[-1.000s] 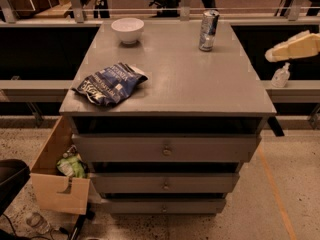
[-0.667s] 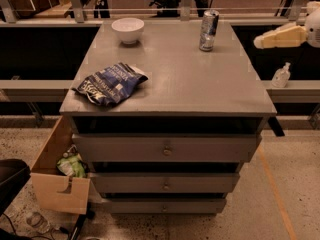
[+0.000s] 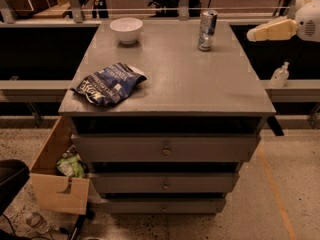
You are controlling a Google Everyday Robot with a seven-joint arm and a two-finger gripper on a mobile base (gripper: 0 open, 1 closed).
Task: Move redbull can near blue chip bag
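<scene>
On the floor by the counter's [image 3: 190, 89] front left corner stands an open cardboard box [image 3: 56, 186]. Three drawers [image 3: 165, 149] sit under the front edge. The blue chip bag [image 3: 109, 83] lies flat and crumpled near the left edge, towards the front left corner. Well apart from it, the redbull can [image 3: 206, 30] stands upright near the far right corner. A white bowl [image 3: 126, 30] sits near the far left corner. The gripper [image 3: 253, 33] hangs in the air beyond the right edge, level with the can and apart from it. I cannot tell whether it is open or closed; nothing shows in its hold.
</scene>
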